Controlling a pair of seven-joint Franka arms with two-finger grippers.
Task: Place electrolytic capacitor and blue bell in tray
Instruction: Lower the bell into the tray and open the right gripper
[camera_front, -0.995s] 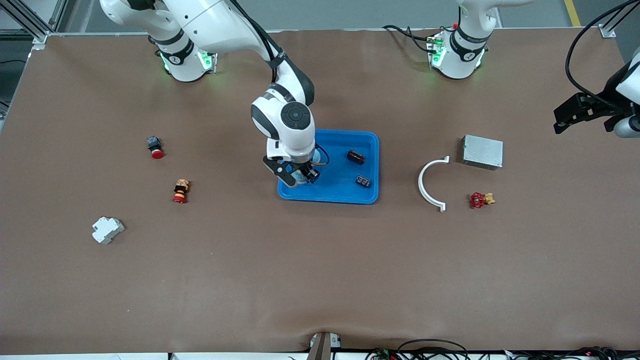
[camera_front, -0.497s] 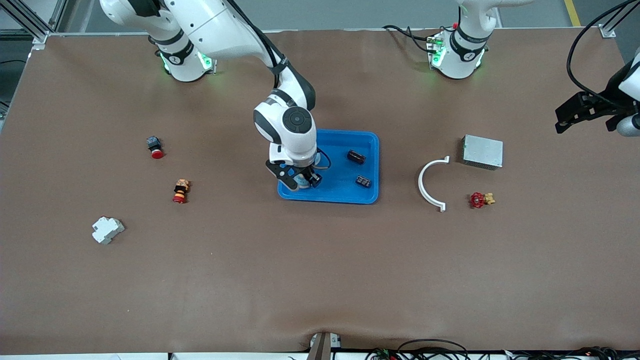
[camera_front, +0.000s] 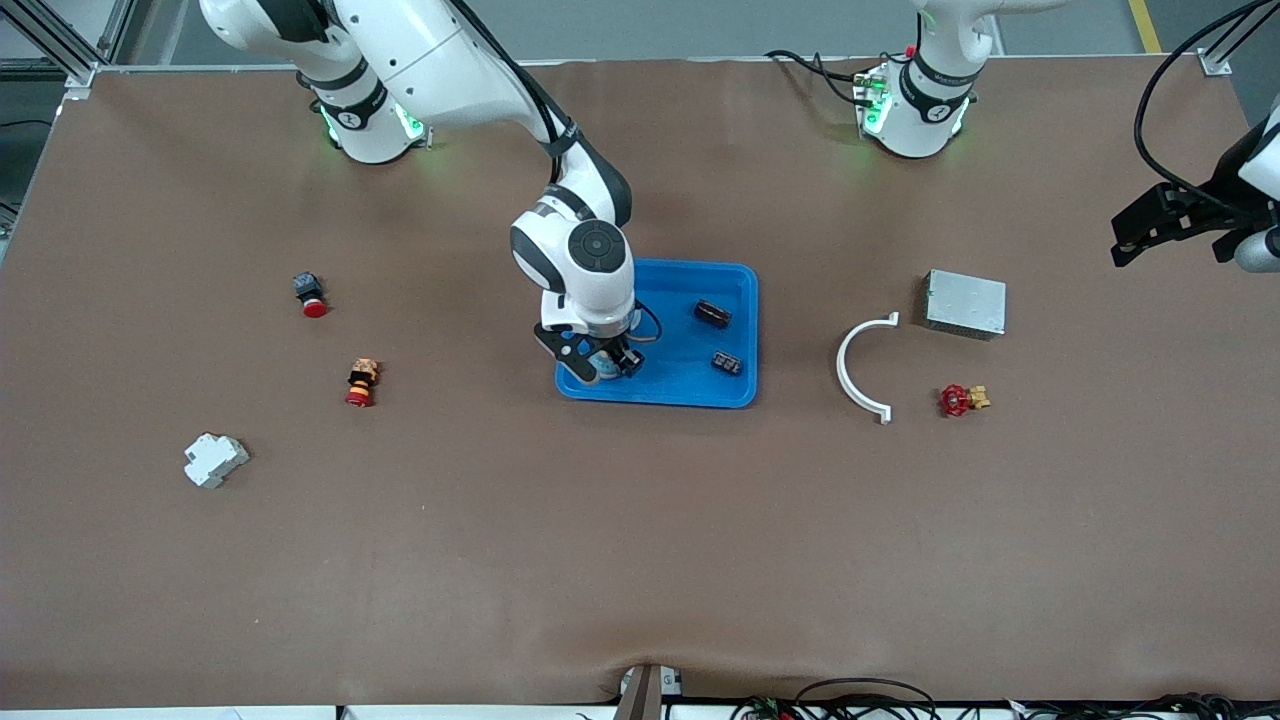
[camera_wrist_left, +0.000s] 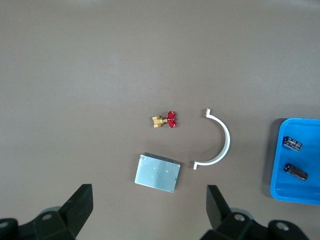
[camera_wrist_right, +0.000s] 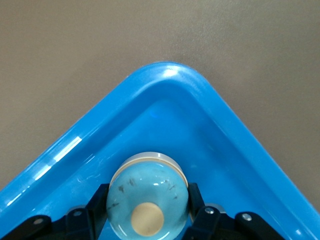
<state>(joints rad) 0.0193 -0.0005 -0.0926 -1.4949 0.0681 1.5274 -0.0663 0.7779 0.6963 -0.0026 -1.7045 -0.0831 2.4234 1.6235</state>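
Right hand (camera_front: 603, 362) clamped on blue bell (camera_wrist_right: 148, 192), low inside tray (camera_front: 690, 385) corner; release pending. Two capacitors (camera_front: 712, 314) lay in tray already. Left hand (camera_wrist_left: 150, 210) waited apart, fingers wide, above grey box (camera_wrist_left: 157, 173).

Workspace surface and surroundings.
Brown matte tabletop (camera_front: 640, 560) under even light; grey floor (camera_front: 700, 25) along its edge, aluminium framing (camera_front: 60, 40) at one corner.
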